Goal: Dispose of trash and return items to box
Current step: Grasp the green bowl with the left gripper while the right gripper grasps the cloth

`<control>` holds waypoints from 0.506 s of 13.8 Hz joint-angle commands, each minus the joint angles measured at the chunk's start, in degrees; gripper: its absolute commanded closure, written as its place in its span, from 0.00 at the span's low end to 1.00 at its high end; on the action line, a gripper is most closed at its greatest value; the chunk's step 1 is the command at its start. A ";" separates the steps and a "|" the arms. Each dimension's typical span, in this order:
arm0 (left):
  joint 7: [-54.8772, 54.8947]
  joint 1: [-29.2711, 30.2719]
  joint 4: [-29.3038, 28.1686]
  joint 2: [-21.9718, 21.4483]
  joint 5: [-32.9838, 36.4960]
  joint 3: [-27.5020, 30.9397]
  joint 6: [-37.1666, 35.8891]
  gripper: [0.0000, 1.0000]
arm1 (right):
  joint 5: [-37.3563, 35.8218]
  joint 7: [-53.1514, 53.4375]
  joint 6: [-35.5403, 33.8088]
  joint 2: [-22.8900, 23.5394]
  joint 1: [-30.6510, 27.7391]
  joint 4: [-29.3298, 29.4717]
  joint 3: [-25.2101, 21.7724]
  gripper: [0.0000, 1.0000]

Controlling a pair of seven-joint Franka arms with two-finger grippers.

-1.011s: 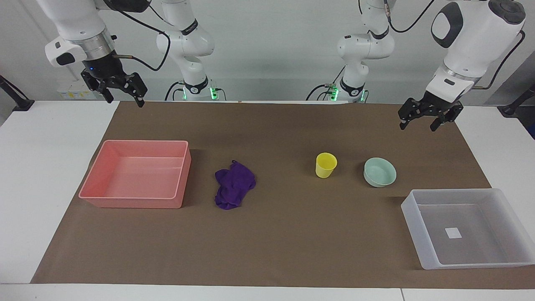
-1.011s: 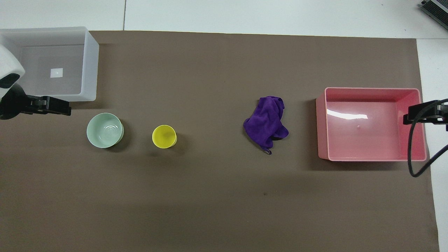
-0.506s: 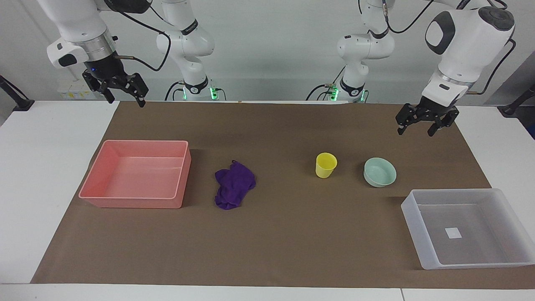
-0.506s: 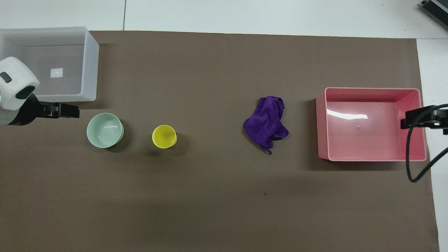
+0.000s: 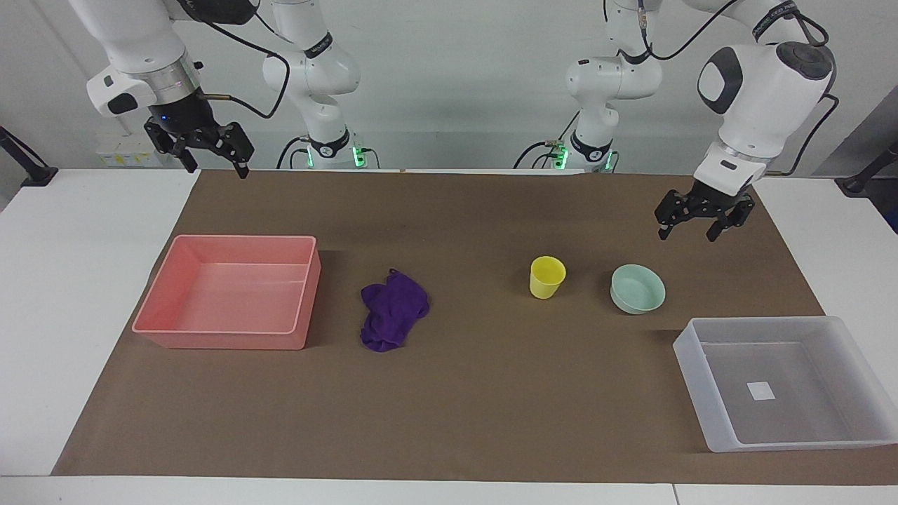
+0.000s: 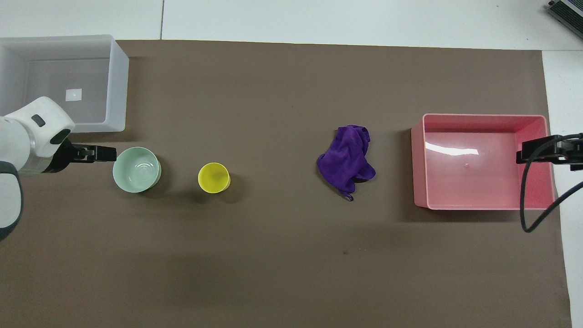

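The purple rag [image 5: 393, 311] [image 6: 347, 157] lies crumpled on the brown mat beside the pink bin. The yellow cup [image 5: 546, 276] [image 6: 213, 177] stands upright beside the mint-green bowl [image 5: 637, 288] [image 6: 136, 169]. The translucent box [image 5: 779, 381] [image 6: 68, 82] sits at the left arm's end, farther from the robots than the bowl. My left gripper [image 5: 686, 231] [image 6: 98, 153] is open and empty, in the air over the mat just short of the bowl. My right gripper [image 5: 214, 167] [image 6: 530, 151] is open and empty, high over the pink bin's end.
A pink rectangular bin [image 5: 231, 291] [image 6: 483, 161] sits at the right arm's end of the mat. White table [image 5: 77, 280] borders the brown mat [image 5: 456, 393] on both ends.
My left gripper has come down and moved toward the bowl. My right gripper has barely moved.
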 commanded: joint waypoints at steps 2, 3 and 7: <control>-0.49 0.84 -5.75 1.11 0.81 -0.44 7.54 0.00 | 0.40 -0.86 4.71 2.30 -0.62 -0.77 0.33 0.00; -0.49 0.84 -6.63 1.90 0.81 -0.44 8.69 0.00 | 0.92 -0.69 5.59 3.27 -0.45 -0.77 0.33 0.00; -0.31 2.07 -8.91 4.54 0.81 -0.44 14.65 0.00 | 1.63 4.40 14.19 8.36 3.85 -2.34 0.51 0.00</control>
